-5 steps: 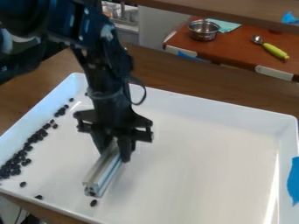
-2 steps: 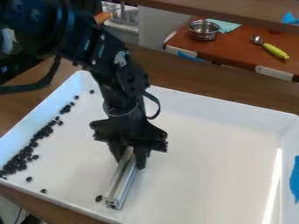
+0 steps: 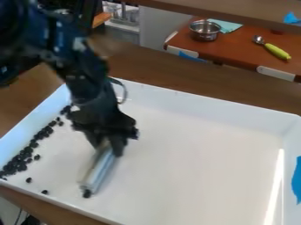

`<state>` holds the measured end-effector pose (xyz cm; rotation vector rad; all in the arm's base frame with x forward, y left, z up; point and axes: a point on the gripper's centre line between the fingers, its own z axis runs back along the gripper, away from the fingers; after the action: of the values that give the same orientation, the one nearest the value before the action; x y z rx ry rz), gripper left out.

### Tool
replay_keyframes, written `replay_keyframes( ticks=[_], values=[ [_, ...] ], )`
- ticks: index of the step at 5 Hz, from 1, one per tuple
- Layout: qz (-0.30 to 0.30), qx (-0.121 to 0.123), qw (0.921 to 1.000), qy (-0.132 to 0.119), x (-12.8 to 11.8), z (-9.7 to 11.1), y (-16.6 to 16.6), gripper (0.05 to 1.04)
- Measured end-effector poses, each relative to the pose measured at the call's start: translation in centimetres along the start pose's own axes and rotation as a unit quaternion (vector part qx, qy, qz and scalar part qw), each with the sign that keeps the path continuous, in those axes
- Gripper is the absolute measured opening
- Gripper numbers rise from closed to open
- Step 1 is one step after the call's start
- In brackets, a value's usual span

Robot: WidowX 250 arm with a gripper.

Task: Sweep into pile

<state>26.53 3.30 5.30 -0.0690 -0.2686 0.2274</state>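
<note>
1. Dark pieces: small, roundish, near-black, bean-like; many, in a loose uneven band along the tray wall at the view's left, thickest toward the lower-left corner, thinner higher up.
2. Two strays lie apart from the band, near the front wall; one single piece is right at the bar's lower end.
3. End effector: black, fingers closed on the upper end of the metal bar, one on each side. Bar slants down toward the view's lower left.
4. Band is left of the end effector in the view, apart from it; upper part nearer, thick part farther down-left. Single piece is below the fingers, at the bar's far end.
5. Bar: silvery, straight, long, ridged lengthwise, somewhat blurred.
6. Tray: white, smooth, glossy, shallow, straight raised walls, rounded corners; on brown wood-look desk.
</note>
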Motion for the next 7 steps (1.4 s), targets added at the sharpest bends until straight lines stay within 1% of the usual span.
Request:
replay_keyframes(
  ticks=[1,2,3,4,5,6,7],
  values=[
    [-0.009,-0.004,0.9998,-0.016,-0.2,0.3,3.2,0.378],
    [-0.019,-0.001,0.9996,-0.021,-0.5,0.7,6.0,0.378],
    [-0.024,-0.003,0.9997,-0.008,-1.2,1.1,7.6,0.378],
    [-0.004,-0.031,0.9992,0.024,-2.2,1.9,6.8,0.378],
    [0.04,-0.067,0.9967,0.022,-0.5,3.8,4.8,0.378],
    [0.048,-0.082,0.9949,0.032,0.1,4.3,2.5,0.378],
    [0.04,-0.057,0.9975,0.013,0.8,3.6,0.6,0.378]
  ],
)
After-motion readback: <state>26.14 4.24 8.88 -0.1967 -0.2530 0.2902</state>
